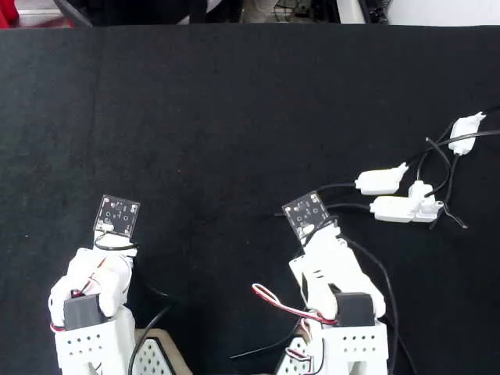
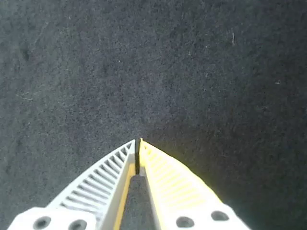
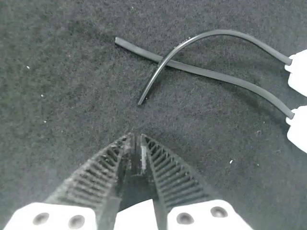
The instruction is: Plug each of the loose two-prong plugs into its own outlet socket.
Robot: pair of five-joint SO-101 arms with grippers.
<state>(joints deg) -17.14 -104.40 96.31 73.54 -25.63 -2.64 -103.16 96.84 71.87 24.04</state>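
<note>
Several white plug and socket bodies lie at the right of the black table: one (image 1: 380, 181), a second just below it (image 1: 402, 208), and a third farther back (image 1: 467, 123). Which are plugs and which sockets I cannot tell. Black cords (image 1: 437, 168) link and loop among them. My right gripper (image 3: 136, 140) is shut with nothing in it, low over the cloth; two loose black cord ends (image 3: 165, 62) cross just ahead of it, leading to two white bodies (image 3: 298, 67) at the picture's edge. My left gripper (image 2: 138, 143) is shut and holds nothing, over bare cloth.
Both arms stand at the table's near edge, the left arm (image 1: 98, 281) far from the plugs and the right arm (image 1: 336, 273) next to them. A red and white wire (image 1: 273, 301) runs by the right arm's base. The black cloth (image 1: 234, 117) covers the table.
</note>
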